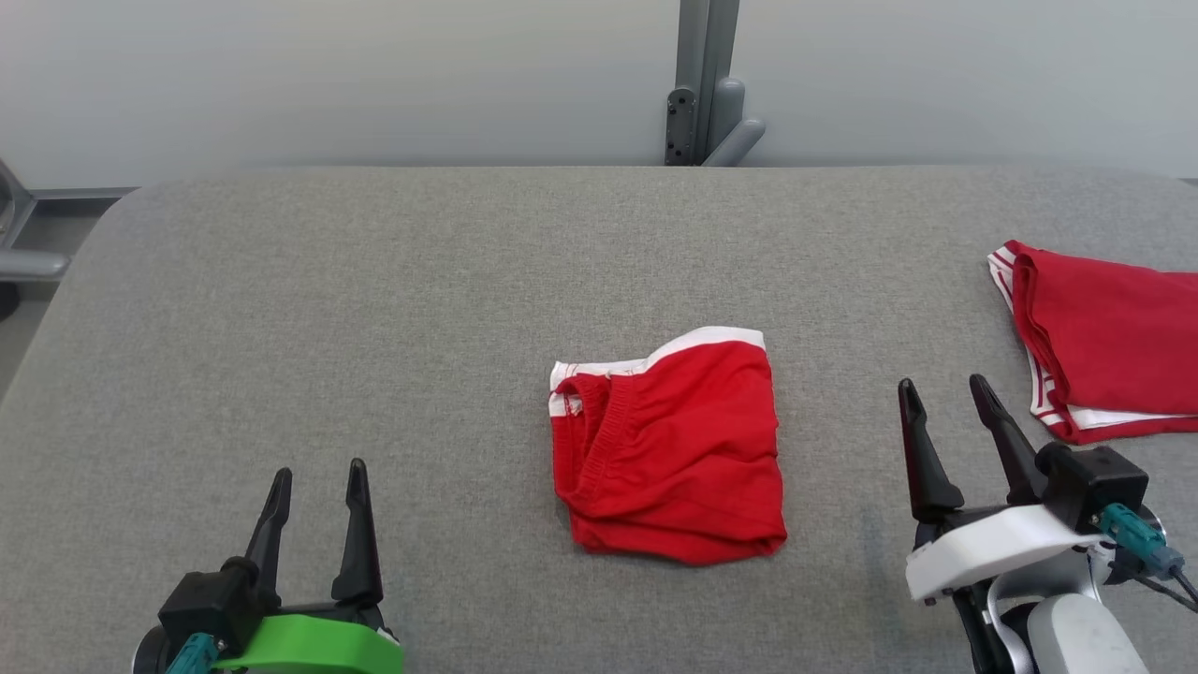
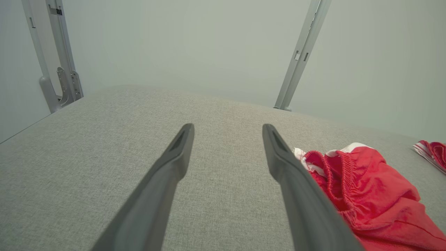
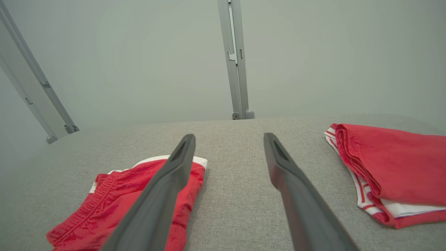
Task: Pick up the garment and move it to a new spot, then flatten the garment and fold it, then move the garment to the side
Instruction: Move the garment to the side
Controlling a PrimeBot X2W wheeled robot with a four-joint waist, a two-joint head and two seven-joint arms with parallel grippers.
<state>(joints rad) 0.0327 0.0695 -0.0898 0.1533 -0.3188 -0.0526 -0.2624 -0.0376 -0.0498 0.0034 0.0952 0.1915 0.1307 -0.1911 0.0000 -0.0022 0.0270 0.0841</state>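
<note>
- Currently the red garment (image 1: 672, 449) lies mid-way between the side edges of the table (image 1: 374, 281), somewhat nearer the right gripper (image 1: 942, 384).
- Both the left gripper (image 1: 320, 468) and the right stand spread, empty.

The left hand (image 1: 318, 468) sits low at the left, its two dark fingers spread apart, pointing forward and gripping nothing. The right hand (image 1: 942, 382) reaches slightly further forward at the right, fingers likewise parted, tilted a little leftward, empty.

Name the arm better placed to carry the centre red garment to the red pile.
Right, probably: the right gripper stands open between the centre garment and the pile; the left gripper is beyond the garment.
</note>
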